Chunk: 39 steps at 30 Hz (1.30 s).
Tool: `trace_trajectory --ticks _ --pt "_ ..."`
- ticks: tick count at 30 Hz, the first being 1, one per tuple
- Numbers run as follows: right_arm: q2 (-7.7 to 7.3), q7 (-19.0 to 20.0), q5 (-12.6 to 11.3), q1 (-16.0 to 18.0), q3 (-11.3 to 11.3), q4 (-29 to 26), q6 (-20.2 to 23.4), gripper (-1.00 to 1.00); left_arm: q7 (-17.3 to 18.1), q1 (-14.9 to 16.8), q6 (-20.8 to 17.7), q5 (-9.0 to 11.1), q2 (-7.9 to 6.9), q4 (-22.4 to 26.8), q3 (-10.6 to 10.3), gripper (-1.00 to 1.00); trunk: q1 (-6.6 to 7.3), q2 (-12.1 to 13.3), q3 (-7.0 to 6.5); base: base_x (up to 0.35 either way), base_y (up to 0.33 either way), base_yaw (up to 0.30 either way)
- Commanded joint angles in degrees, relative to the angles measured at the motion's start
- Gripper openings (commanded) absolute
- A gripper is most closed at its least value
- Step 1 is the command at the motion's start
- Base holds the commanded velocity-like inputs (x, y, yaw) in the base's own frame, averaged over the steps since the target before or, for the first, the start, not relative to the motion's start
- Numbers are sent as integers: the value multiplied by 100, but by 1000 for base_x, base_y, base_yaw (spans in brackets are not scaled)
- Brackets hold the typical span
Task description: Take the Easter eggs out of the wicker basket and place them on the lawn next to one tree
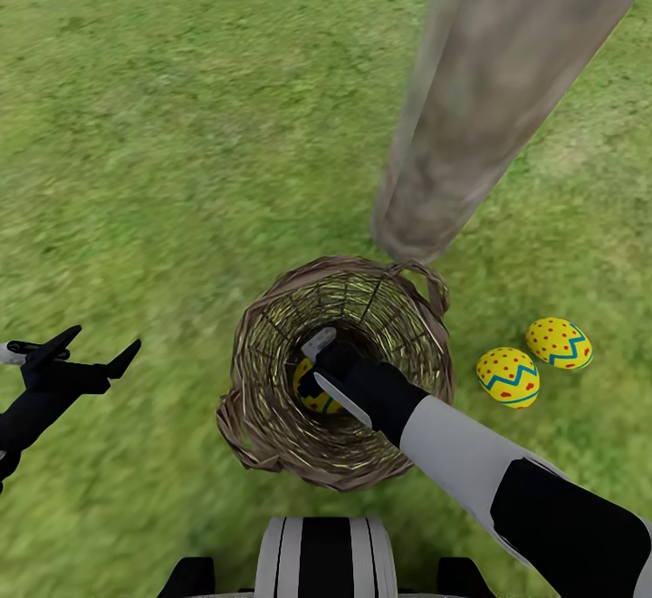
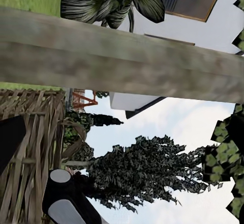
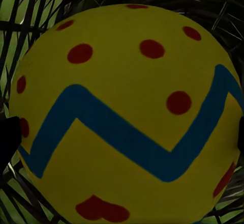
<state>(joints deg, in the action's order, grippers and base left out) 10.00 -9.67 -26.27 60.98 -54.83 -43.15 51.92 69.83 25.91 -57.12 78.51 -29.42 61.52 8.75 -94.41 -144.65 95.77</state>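
The wicker basket (image 1: 263, 308) stands on the lawn (image 1: 163, 127) just in front of the tree's pale mottled trunk (image 1: 480, 100). My right gripper (image 1: 330, 370) reaches down into the basket, open, with its fingers on either side of one Easter egg (image 1: 311, 396). In the right wrist view that egg (image 3: 122, 112) looms very close, with a dark fingertip (image 3: 9, 137) at its side. Two more eggs (image 1: 508, 377) (image 1: 559, 342) lie on the grass to the right of the basket, near the trunk. My left gripper (image 1: 95, 349) hangs open and empty over the grass to the left.
In the left wrist view the trunk (image 2: 122, 56) crosses the picture, with the basket's weave (image 2: 30, 132) beside it. Beyond it are a white house (image 2: 203, 30), a dark conical tree (image 2: 147, 173) and a striped plant (image 2: 112, 0). Open grass lies all around.
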Motion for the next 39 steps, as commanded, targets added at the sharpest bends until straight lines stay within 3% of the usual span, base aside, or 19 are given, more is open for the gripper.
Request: trace_trajectory --ticks 1,9,19,24,39 --pt "0 -51 -159 2 -19 114 2 -100 4 2 -36 17 -2 3 0 100 2 1 -18 0 0 0" --pt "0 -51 -159 2 -19 105 2 -100 5 2 -36 15 -2 9 3 100 7 3 -63 0 0 0" --pt "0 -52 -150 -5 -12 64 2 -100 13 2 -36 15 -3 26 -3 100 33 17 -284 0 0 0" --pt "0 -60 -141 -7 210 53 163 -100 5 2 -36 7 -2 19 -1 100 46 23 -395 0 0 0" --pt "0 -61 -129 -7 260 32 169 -100 -32 2 -27 -60 5 -2 -3 100 85 43 -727 -55 0 0"
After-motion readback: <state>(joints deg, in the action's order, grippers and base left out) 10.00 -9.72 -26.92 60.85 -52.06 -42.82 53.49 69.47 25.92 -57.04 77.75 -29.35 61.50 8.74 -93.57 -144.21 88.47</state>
